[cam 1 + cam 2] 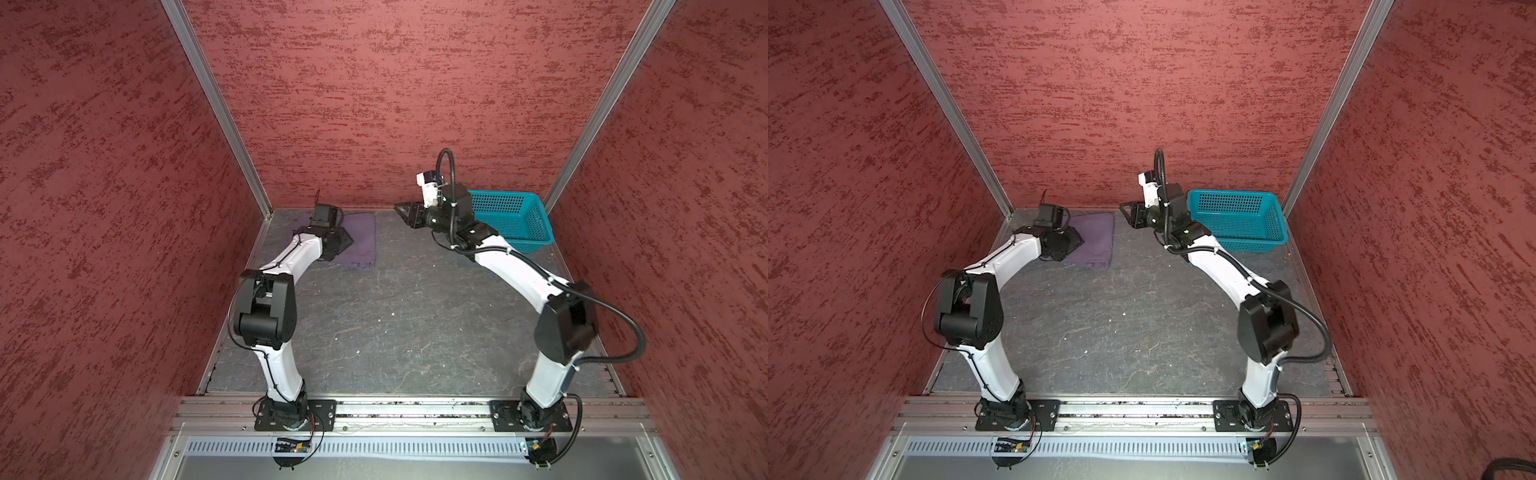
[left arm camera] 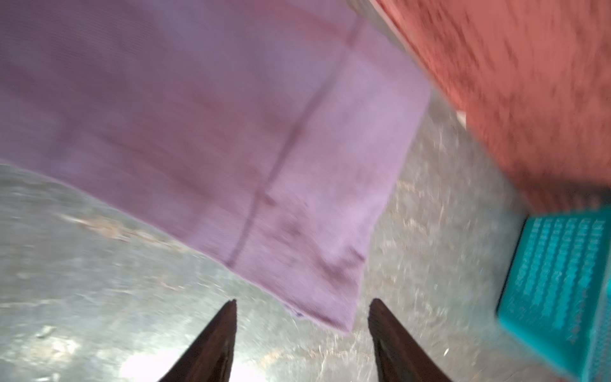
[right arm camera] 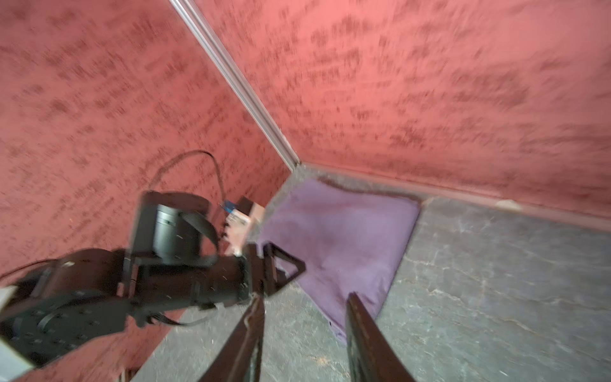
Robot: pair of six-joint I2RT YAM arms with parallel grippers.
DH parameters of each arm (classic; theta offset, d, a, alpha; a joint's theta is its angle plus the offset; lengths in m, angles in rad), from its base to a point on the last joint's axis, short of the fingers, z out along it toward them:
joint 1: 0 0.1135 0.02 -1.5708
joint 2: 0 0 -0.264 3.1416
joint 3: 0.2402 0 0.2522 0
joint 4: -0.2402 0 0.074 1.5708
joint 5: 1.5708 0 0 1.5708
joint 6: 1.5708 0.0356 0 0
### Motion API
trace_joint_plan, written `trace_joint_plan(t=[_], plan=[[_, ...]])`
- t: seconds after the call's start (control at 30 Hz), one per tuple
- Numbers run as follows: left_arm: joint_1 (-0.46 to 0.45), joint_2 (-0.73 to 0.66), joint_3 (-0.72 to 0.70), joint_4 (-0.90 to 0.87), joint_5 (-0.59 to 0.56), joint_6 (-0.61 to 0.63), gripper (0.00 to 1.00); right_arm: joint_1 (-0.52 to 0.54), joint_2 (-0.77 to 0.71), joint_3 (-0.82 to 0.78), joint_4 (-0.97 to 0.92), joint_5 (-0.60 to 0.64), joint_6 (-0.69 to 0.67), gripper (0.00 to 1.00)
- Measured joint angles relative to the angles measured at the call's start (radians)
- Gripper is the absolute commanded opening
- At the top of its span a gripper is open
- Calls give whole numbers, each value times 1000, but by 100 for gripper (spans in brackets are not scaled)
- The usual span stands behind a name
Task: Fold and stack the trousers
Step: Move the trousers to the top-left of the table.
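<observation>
The trousers (image 1: 360,239) (image 1: 1098,239) lie folded into a dusty-purple rectangle at the back left of the table, close to the back wall. My left gripper (image 1: 344,244) (image 1: 1076,243) hovers over their front right part. In the left wrist view it (image 2: 302,302) is open and empty, with a corner of the trousers (image 2: 231,132) just beyond the fingertips. My right gripper (image 1: 401,211) (image 1: 1126,209) hangs in the air right of the trousers, pointing left. Seen from the right wrist, it (image 3: 304,297) is open with nothing between its fingers, and the trousers (image 3: 344,238) lie past it.
A teal perforated basket (image 1: 513,220) (image 1: 1239,220) (image 2: 558,281) stands at the back right, behind the right arm. Red walls close in the table on three sides. The grey table (image 1: 395,324) stretches bare toward the arm bases.
</observation>
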Motion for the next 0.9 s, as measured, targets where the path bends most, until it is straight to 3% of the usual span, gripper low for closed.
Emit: trace_joint_plan(t=[0.17,0.33,0.6,0.9], plan=[[-90,109,97,-66,-51,3,69,-21,-193,-304,77,79,-29,53],[-120,234,204,-112,-85,-9,65,-53,-287,-464,79,129,-40,49],[-100,341,300,-139,-95,-70,60,-94,-383,-543,116,132,-47,45],[-3,396,355,-119,-82,-121,59,-132,-346,-570,143,114,-36,43]])
